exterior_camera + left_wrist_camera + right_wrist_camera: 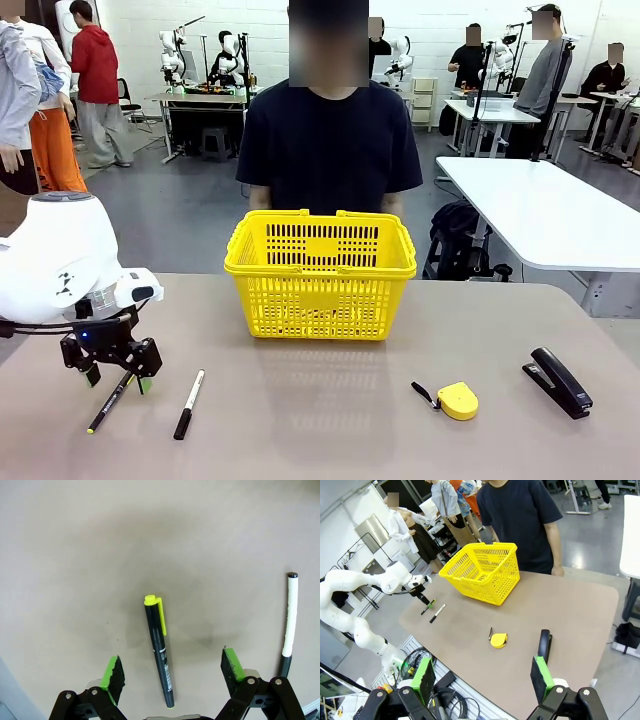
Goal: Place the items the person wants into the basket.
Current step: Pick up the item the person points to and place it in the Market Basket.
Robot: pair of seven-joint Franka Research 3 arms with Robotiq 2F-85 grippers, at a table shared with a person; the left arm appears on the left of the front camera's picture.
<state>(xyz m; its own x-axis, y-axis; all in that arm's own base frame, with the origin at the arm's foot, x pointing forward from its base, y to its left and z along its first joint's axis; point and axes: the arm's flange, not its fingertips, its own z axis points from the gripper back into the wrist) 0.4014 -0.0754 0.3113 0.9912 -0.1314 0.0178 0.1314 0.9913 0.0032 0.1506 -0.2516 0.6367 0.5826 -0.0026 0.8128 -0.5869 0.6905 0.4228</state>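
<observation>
Beige desk: the left pincer hangs open astride the pen. Risk: closing too high may roll the slim pen away or nudge the nearby marker.

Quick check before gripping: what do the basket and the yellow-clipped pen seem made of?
The basket looks like moulded plastic, bright yellow, faintly glossy: its latticed walls and rim seem one piece. The pen is probably plastic too: smooth black barrel with a slight sheen, yellow clip, white print.
</observation>
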